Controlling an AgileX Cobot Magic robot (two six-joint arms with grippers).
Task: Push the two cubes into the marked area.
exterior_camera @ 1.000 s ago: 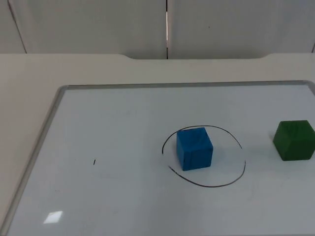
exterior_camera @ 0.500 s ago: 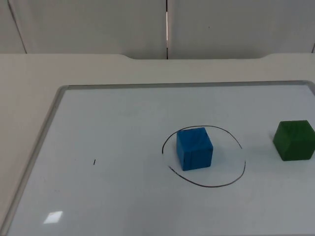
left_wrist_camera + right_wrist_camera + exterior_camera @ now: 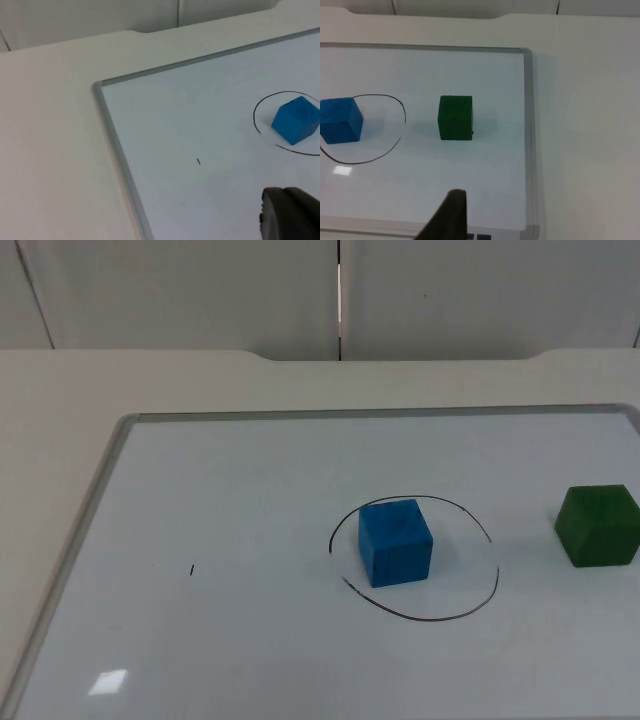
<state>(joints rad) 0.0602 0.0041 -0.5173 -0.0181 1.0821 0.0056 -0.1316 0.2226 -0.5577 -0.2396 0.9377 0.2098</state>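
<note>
Blue cube (image 3: 396,542) sits inside the drawn ring (image 3: 440,617), green cube (image 3: 598,525) outside; end effector states unclear.

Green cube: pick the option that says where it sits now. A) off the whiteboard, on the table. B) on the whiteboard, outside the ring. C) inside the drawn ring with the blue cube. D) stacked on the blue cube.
B: the green cube stands on the whiteboard, apart from the drawn ring that holds the blue cube.

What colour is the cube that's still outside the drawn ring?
Green. The cube sits apart from the ring; the right wrist view shows it best.
</note>
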